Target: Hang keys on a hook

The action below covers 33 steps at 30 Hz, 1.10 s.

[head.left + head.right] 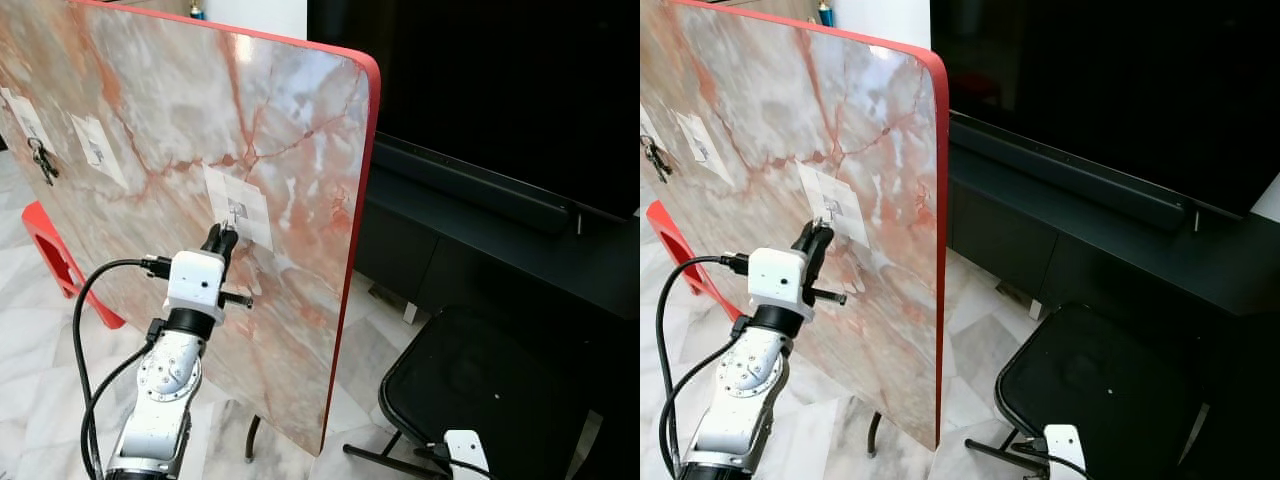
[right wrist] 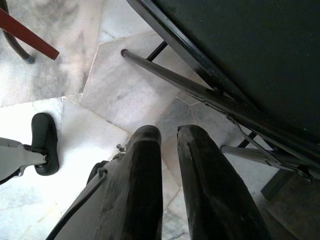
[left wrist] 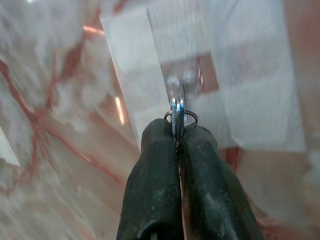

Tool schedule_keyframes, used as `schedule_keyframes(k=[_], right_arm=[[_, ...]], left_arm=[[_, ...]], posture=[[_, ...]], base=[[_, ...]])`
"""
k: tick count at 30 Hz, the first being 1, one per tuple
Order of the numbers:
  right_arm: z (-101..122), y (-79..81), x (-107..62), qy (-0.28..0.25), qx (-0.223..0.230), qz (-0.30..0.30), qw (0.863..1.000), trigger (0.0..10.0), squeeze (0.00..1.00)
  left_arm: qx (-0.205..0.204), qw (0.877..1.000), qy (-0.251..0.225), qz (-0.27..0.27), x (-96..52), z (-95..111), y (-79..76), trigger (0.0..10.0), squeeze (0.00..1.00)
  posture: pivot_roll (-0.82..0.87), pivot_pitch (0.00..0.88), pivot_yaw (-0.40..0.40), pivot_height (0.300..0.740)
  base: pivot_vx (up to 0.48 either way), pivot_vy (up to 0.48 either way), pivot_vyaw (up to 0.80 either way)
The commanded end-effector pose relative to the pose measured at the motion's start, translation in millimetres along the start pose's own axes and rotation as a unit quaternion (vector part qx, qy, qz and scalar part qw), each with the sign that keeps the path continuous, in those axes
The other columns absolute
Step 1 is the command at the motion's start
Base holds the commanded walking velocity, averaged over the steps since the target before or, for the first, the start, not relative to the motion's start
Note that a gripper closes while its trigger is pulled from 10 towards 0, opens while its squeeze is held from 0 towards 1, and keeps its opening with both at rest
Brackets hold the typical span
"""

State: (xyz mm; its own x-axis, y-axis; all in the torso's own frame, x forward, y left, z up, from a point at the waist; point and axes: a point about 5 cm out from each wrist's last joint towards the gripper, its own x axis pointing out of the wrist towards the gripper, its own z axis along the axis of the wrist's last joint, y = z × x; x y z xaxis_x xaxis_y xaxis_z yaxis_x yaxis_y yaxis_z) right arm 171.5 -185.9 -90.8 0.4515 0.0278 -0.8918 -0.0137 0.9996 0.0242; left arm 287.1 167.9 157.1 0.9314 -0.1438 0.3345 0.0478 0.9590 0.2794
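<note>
No text, label, brand, number or sign can be read in any of the views. Small dark marks are seen on the white patches (image 1: 240, 208) stuck to the marbled board (image 1: 150, 120), but they are too small and blurred to be made out as writing. No lettering can be discerned on the patch behind the hook (image 3: 182, 82) in the left wrist view either.
</note>
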Motion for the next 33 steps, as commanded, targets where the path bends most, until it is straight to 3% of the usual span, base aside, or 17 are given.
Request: schedule_keyframes(k=[1, 7, 15, 25, 33], right_arm=[[1, -2.3, -0.3, 0.0, -0.002, -0.003, 1.0, 10.0, 0.0], [1, -2.2, -0.2, -0.001, 0.0, -0.004, 1.0, 10.0, 0.0], [1, -2.3, -0.2, 0.0, -0.001, -0.004, 1.0, 10.0, 0.0], [1, -2.3, -0.2, -0.001, -0.001, -0.004, 1.0, 10.0, 0.0], [1, -2.6, -0.3, -0.001, -0.002, -0.005, 1.0, 10.0, 0.0]], left_arm=[[-0.005, 1.0, 0.003, -0.003, 2.1, -2, 0.4, 10.0, 0.0], [-0.007, 1.0, 0.005, -0.005, 5.7, -5, 0.1, 10.0, 0.0], [-0.011, 1.0, 0.023, -0.015, -7.7, -13, -3.7, 10.0, 0.0], [-0.013, 0.999, 0.032, -0.026, -12.5, -18, -8.3, 10.0, 0.0], [-0.009, 0.999, 0.003, -0.049, -6.7, -4, -15.1, 10.0, 0.0]], posture=[[-0.02, 0.0, -0.051, 0.74], [-0.03, 0.0, -0.048, 0.74], [-0.03, 0.0, -0.047, 0.74], [-0.03, 0.0, -0.049, 0.74], [-0.03, 0.0, -0.048, 0.74]], base=[[0.0, 0.0, 0.0], [0.0, 0.0, 0.0], [0.0, 0.0, 0.0], [0.0, 0.0, 0.0], [0.0, 0.0, 0.0]])
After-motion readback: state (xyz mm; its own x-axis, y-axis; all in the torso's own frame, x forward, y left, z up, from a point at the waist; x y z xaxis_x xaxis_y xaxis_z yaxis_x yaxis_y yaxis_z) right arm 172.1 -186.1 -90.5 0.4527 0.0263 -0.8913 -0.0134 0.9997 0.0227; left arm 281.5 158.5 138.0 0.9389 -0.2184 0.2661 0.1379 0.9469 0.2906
